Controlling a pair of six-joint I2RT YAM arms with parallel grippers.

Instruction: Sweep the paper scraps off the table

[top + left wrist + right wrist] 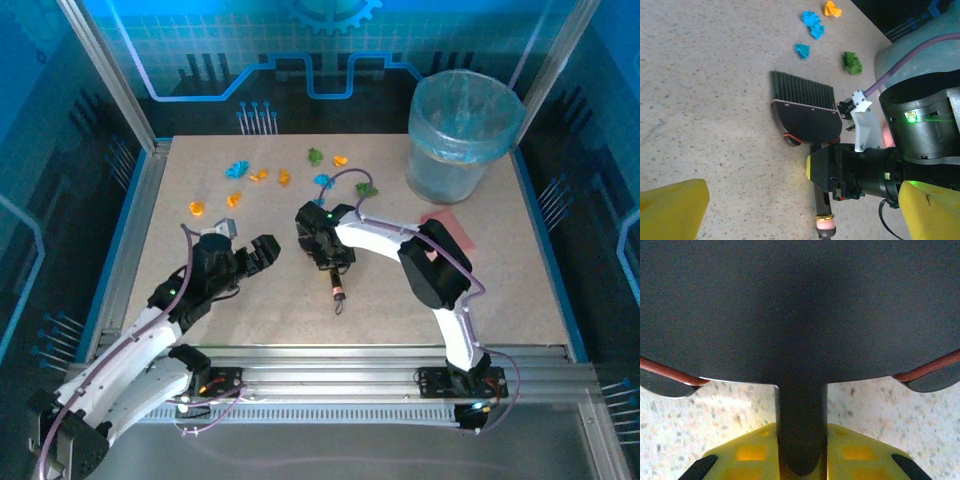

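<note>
Paper scraps lie across the far part of the table [290,320]: orange bits [258,175], blue bits [236,168] and green bits [315,155]. In the left wrist view, blue scraps [811,21] and a green scrap [852,63] lie beyond the bristles. A dark hand brush [807,112] lies flat mid-table with its bristles toward the scraps. My right gripper [333,262] is shut on the brush handle [800,435], yellow fingers [747,452] pressed on either side. My left gripper [258,254] hovers open just left of the brush, its yellow fingers [672,207] spread wide and holding nothing.
A translucent blue bin [462,135] stands at the far right corner. A pink dustpan [450,228] lies in front of it, partly under my right arm. The metal frame [330,365] runs along the near edge.
</note>
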